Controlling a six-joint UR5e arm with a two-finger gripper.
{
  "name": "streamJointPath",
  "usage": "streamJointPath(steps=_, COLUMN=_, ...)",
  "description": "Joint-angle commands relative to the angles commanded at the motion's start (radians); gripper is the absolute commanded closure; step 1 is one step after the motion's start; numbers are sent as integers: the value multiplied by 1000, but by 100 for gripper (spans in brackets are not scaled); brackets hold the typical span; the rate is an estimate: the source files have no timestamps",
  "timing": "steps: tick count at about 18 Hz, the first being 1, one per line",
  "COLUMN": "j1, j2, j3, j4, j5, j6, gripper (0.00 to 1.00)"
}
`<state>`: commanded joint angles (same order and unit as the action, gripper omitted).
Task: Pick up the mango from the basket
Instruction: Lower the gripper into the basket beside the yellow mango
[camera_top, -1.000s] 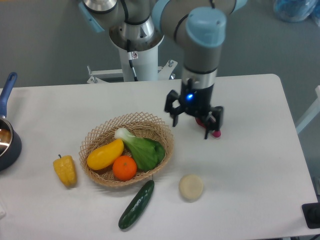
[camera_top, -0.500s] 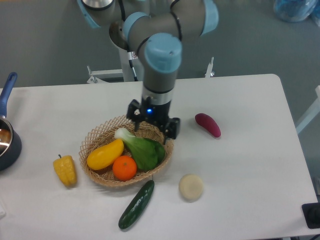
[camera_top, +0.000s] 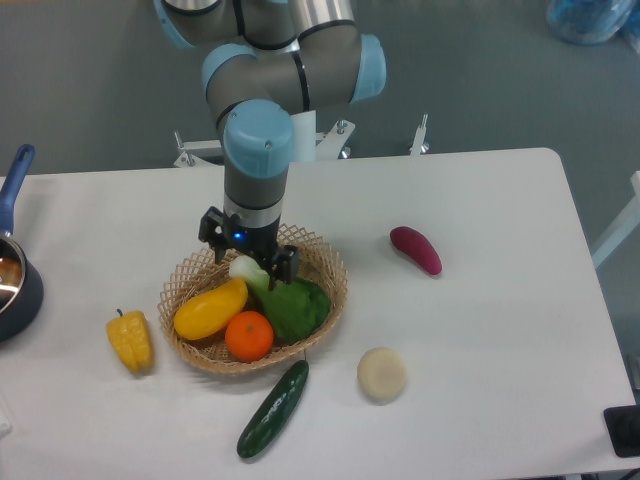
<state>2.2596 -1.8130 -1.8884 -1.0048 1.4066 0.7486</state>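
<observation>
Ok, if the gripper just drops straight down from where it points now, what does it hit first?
Probably the bok choy: the open gripper hangs over its white stem at the basket's back, not over the mango. Depth is hard to judge.

mango (camera_top: 210, 309): smooth, glossy yellow-orange oval, lying on its side, tilted up to the right, in the left part of the basket.
basket (camera_top: 326, 270): shallow round tan wicker, lattice rim, upright on the table, left of centre.
</observation>
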Motion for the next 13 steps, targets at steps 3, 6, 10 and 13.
streamJointPath(steps=3, j1=-6, j2=-31, j3=8, j4=0, j5=8, j6=8, gripper=0)
streamJointPath(steps=6, j1=-18, j2=-54, j3=6, j4=17, j5=9, j6=3, gripper=0)
streamJointPath(steps=10, j1=-20, j2=-55, j3=-5, j4=40, j5=8, j6=0, gripper=0)
streamJointPath(steps=13, j1=-26, j2=-66, j3=-6, j4=43, j5=8, j6=-3, gripper=0)
